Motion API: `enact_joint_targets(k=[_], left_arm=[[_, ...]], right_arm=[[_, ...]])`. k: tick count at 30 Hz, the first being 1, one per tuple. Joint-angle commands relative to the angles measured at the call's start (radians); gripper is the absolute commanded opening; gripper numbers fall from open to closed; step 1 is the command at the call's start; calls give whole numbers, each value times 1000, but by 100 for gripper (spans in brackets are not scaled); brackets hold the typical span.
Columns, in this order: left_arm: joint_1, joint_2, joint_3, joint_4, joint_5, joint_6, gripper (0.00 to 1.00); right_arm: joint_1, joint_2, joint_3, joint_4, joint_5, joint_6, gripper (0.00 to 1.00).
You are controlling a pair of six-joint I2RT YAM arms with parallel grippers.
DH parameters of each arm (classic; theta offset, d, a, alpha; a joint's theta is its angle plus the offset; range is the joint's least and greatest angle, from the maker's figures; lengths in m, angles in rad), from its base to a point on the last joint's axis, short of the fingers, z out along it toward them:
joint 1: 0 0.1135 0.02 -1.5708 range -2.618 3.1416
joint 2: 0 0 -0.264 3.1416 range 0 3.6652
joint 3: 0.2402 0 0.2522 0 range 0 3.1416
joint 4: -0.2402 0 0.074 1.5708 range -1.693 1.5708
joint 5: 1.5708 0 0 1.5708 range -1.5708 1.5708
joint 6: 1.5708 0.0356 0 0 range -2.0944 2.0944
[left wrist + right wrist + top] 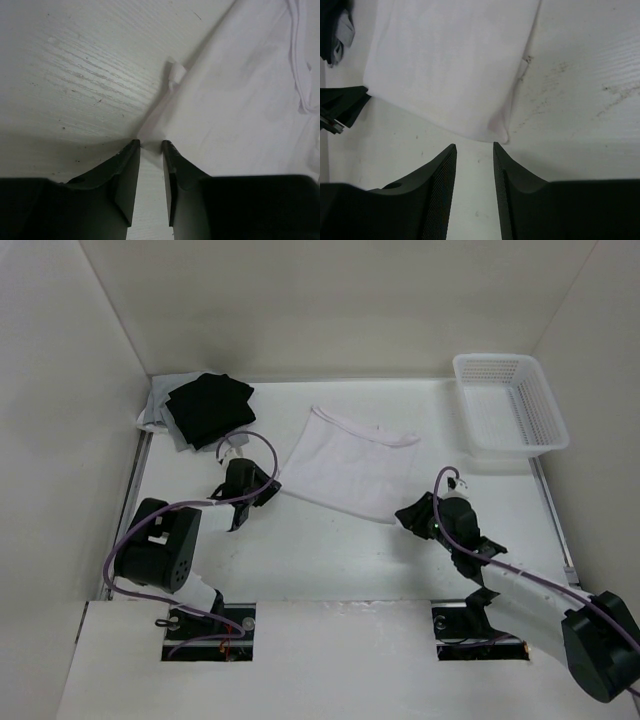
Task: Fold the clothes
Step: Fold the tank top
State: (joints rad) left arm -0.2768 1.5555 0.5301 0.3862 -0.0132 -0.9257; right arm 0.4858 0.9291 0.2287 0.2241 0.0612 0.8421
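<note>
The clothes (345, 465) are one thin white garment lying flat in the middle of the table, with a strap-like edge along its far side. My left gripper (268, 488) sits at its left corner. In the left wrist view the jaws (150, 144) stand narrowly open, and the garment's corner (240, 100) reaches just to the fingertips. My right gripper (403, 512) is at the near right corner. Its jaws (475, 146) are open over bare table, and the pinkish corner of the garment (445, 65) lies just ahead of the tips, apart from them.
A black folded cloth (210, 405) lies on a grey cloth (155, 418) at the back left. A white plastic basket (510, 405) stands at the back right. White walls close in the table on three sides.
</note>
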Motion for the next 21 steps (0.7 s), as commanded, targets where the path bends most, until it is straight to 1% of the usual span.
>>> enact_joint_targets(k=[1,5,8,12,15,18,21], left_arm=[[6,2,-2,31,-7,-7,18],[6,0,10,46,-50,-13,7],[1,-28,-4,71,-74,-22,3],[1,-75,-51,72,-93,-24,2],[1,-89,-85,75,-91,-22,2],[3,-94,-120,94,-85,-19,3],[1,-95,-142,109,-76,-21,3]], right_arm=[[7,-9,-8,12,20,29,42],[7,28,-6,17,23,35,45],[12,63,23,23,20,34,48],[21,141,60,32,11,34,47],[21,186,64,60,-4,52,41],[30,194,58,96,-27,78,36],[44,200,52,112,-27,101,39]])
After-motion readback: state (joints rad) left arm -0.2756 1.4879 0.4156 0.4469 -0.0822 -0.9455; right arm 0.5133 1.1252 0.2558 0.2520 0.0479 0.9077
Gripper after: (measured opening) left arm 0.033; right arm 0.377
